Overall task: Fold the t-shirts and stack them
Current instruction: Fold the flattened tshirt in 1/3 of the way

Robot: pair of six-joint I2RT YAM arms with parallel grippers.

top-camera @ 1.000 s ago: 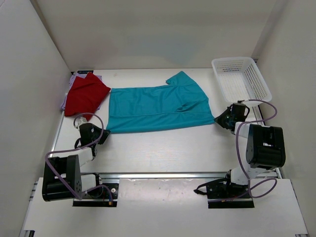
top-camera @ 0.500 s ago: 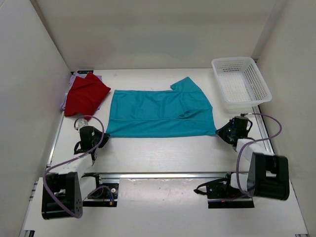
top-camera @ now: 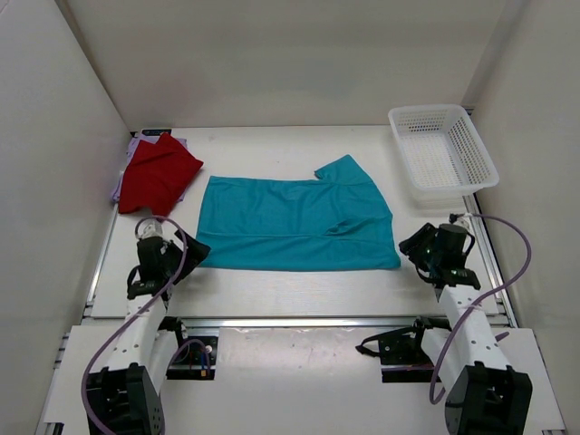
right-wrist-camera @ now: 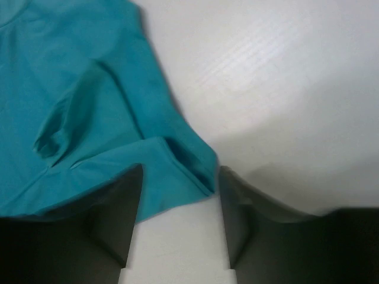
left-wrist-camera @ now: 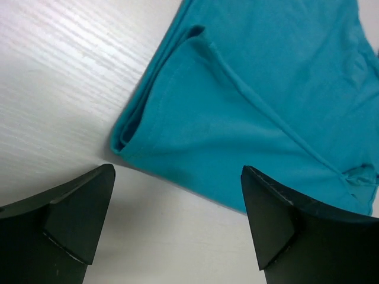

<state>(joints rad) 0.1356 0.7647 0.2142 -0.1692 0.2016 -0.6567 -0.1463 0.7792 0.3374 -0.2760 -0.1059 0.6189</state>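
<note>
At the tabletop [top-camera: 299,290] centre the teal t-shirt [top-camera: 294,225] lies folded lengthwise, apparently once; further folds and stacking remain. The left fingers [left-wrist-camera: 80,213] and right fingers [right-wrist-camera: 115,219] stand apart at its near corners, gripping nothing. The red t-shirt [top-camera: 159,172] sits folded atop the lavender t-shirt [top-camera: 135,145], far left.

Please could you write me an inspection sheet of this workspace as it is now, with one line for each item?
Surface: white table, no stains seen.
Job's things: teal t-shirt lies flat in the middle, folded lengthwise; red t-shirt lies folded at far left on the lavender t-shirt.
Clutter: white basket at far right, nothing seen inside.
Hands: left hand open at the teal shirt's near left corner; right hand open, raised clear of the near right corner with nothing between its fingers.
Cables: left purple cable and right purple cable each loop beside their arm.
Surroundings: white walls on three sides.
</note>
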